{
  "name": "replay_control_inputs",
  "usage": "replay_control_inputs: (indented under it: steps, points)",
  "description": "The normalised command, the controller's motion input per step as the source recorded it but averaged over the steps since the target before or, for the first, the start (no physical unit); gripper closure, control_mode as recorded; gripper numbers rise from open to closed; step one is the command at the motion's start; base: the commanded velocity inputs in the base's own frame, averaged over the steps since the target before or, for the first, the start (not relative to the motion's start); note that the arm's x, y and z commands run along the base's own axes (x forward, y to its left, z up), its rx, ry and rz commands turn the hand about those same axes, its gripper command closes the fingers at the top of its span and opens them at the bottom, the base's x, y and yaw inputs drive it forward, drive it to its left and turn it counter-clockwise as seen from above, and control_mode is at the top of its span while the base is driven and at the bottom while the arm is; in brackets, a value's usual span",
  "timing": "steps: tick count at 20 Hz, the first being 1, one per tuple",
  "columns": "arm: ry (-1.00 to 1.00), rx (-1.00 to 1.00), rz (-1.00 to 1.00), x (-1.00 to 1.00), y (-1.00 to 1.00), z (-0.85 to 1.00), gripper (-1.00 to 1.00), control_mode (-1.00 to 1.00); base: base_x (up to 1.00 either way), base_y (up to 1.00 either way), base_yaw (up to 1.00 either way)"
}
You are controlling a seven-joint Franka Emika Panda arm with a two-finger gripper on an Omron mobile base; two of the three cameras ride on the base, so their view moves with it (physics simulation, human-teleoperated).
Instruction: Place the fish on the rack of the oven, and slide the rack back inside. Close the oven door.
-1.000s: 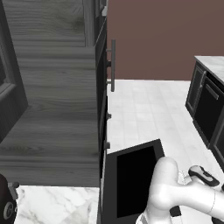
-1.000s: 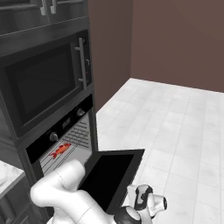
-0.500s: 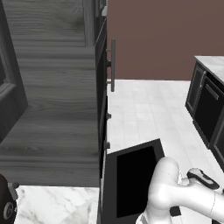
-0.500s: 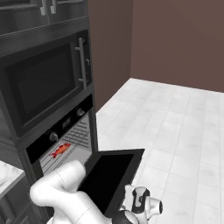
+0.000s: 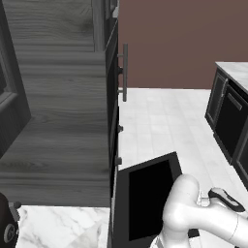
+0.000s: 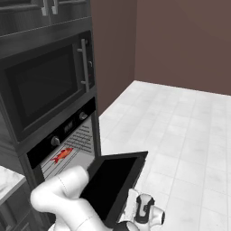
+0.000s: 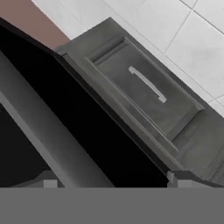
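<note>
Fish (image 6: 62,155) is lying on the rack (image 6: 77,143) inside the oven (image 6: 54,149), operator, and the rack is sitting back in the cavity. You're looking at the oven door (image 6: 113,184) hanging partly open, tilted outward. Your gripper (image 7: 109,181) is sitting down by the door's grey bar handle (image 7: 43,144), fingertips (image 7: 174,179) standing wide apart, clamping nothing.
</note>
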Motion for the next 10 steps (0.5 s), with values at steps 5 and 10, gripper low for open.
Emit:
replay_control_inputs:
  steps: [5,10]
  points:
    - [0.00,0.29,0.22,0.51,0.95,0.39,-1.00,-1.00,0.00,0.00,0.00]
    - [0.00,0.26,0.27,0.58,0.99,0.47,-1.00,-1.00,0.00,0.00,0.00]
